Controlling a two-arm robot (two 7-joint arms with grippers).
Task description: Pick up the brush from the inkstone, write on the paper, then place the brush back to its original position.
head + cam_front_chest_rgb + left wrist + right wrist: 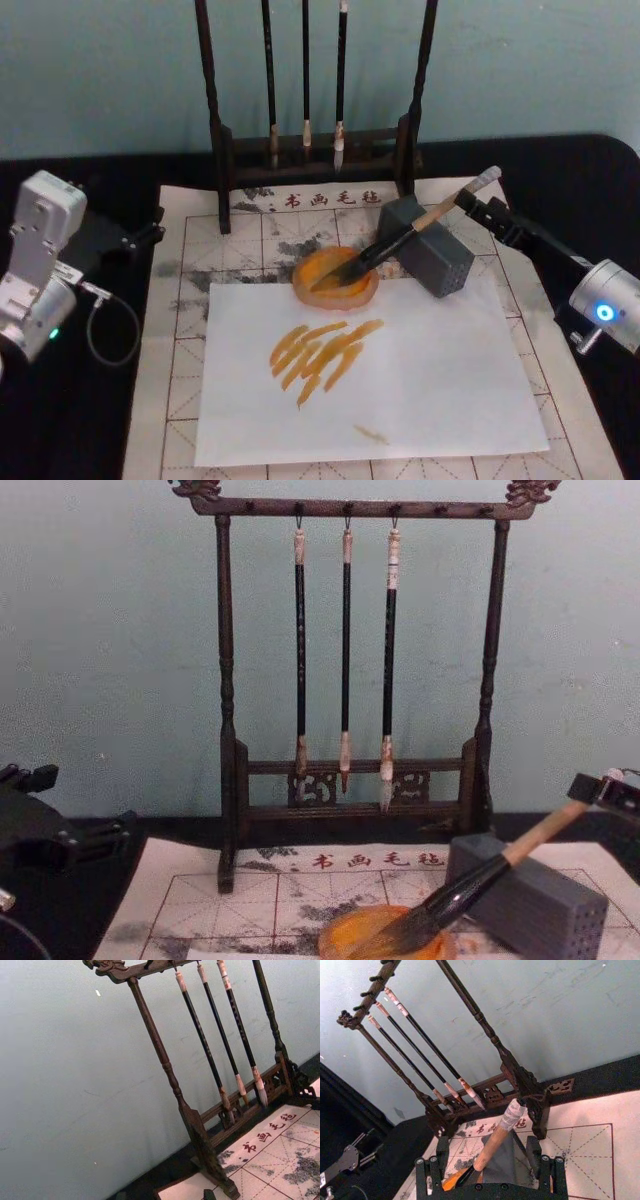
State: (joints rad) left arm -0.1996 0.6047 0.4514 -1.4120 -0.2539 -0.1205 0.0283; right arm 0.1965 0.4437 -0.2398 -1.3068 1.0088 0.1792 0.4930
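Your right gripper (474,204) is hovering at the far right of the scene with its fingers spread apart, and in the right wrist view (488,1146) they are straddling the upper handle of the brush (492,1142) with a gap showing on each side of it — nothing is being pinched. You are looking at the brush (400,238) lying at a slant: its dark bristles are sitting in the orange inkstone (310,290), and its light-wood handle is leaning up and to the right over the grey block (437,258), with the whitish end cap poking out just past the fingertips. The inkstone is resting on the far edge of a white sheet (430,380) that is carrying a cluster of orange strokes (320,355) near its middle, and that sheet is lying on the red-gridded paper (185,290). Behind it all, a dark wooden rack (225,680) is holding three thin brushes (345,660) by their tops. Your left gripper (148,234) is sitting parked on the left, beside the paper's left edge.
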